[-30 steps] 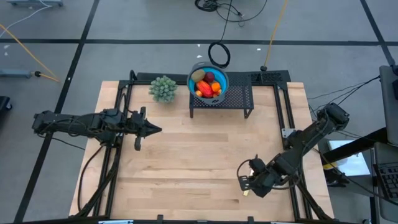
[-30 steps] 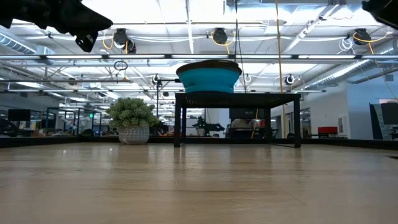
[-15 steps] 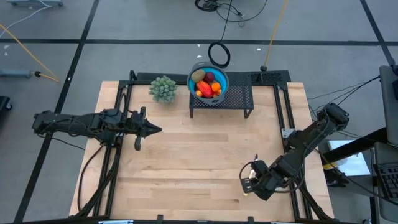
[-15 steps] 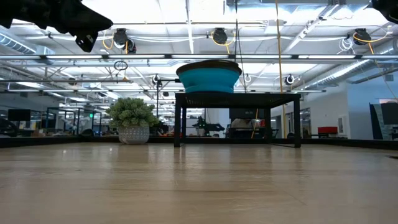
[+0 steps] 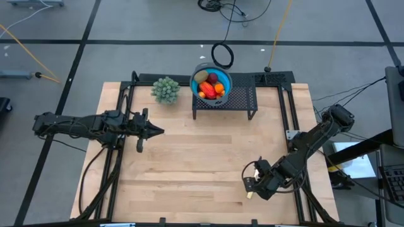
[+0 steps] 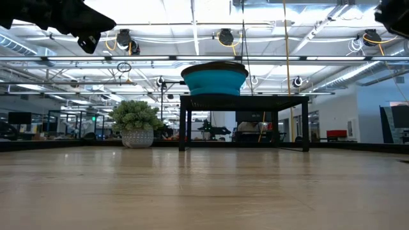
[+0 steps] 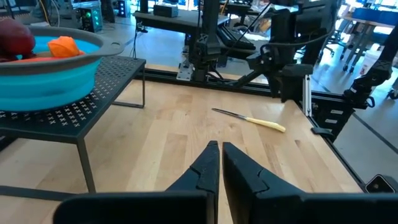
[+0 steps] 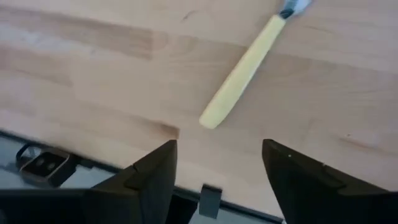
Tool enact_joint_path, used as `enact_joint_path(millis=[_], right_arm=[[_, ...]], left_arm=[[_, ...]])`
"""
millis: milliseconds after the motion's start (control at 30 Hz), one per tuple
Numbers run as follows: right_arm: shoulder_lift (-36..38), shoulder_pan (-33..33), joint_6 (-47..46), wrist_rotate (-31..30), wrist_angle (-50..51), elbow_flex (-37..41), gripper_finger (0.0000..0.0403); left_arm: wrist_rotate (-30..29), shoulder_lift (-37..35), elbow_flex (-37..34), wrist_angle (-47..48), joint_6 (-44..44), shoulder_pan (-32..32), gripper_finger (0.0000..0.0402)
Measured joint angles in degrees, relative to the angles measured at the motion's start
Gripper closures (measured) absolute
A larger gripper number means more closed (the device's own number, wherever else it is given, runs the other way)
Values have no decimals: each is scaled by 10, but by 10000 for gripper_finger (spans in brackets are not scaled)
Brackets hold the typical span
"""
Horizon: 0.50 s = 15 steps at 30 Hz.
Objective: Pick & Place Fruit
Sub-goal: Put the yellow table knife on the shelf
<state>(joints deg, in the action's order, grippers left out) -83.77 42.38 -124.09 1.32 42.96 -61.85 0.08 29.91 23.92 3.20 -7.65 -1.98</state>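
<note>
At the back middle of the table (image 5: 189,164), on a black mesh stand (image 5: 237,101): a round blue bowl (image 5: 197,74) holding the fruit (image 5: 211,86) — red-orange elongated piece, dark red round one, olive-green oval, small orange bits. Just left of the stand, a bushy pale-green plant ball (image 5: 166,89) in a pot. Over the table's left half, stretched rightward and held above the wood: left gripper (image 5: 158,132), jaws pressed together, gripping nothing. Near the front right edge, low over the surface: right gripper (image 5: 248,185), jaws parted fairly wide, empty. Lying flat on the wood just ahead of those parted jaws, touching neither: a small knife with pale yellow handle (image 8: 239,73) and thin metal blade (image 7: 227,112).
</note>
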Motion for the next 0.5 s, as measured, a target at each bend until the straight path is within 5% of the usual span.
enact_joint_path(millis=[500], right_arm=[[0,-15,-87,4,-200,139,163]], left_arm=[[-1,0,0,0,3,0,382]])
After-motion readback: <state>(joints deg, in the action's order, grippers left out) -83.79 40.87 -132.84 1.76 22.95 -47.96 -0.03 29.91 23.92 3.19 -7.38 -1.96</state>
